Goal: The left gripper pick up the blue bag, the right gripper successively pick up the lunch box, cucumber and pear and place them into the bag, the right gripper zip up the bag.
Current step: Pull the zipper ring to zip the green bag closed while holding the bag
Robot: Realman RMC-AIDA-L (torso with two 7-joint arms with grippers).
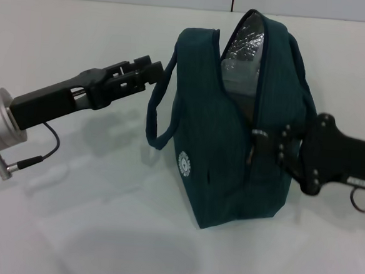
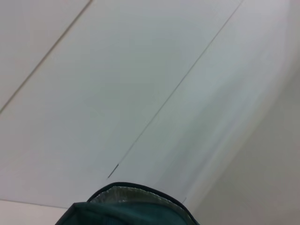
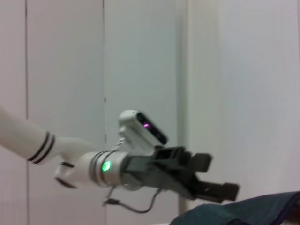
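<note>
Your right gripper (image 1: 264,149) is pressed against the bag (image 1: 233,134) at its zipper line, about halfway up the side facing the worktop's right edge; its fingertips sit at the small metal pull, but the black fingers merge with the dark fabric there, so you cannot tell whether they are clenched on the pull or just touching it. The right arm runs off the right edge of the head view, cut off past a ring-shaped fitting. Your left gripper (image 1: 146,72) hangs above the worktop (image 1: 70,217) on the bag's left, its fingers drawn close together right at the top of the near loop handle (image 1: 156,110); whether the strap is pinched between them is not clear from the head view, and the left wrist view shows none of its own fingers, only the bag's rim and a strip of silver lining. The right wrist view shows the left gripper (image 3: 220,187) from the side, just above a sliver of teal fabric. The bag stands upright in the middle of the worktop, its top gaping open on the silver lining (image 1: 245,47). What lies inside is hidden by the walls and glare.
</note>
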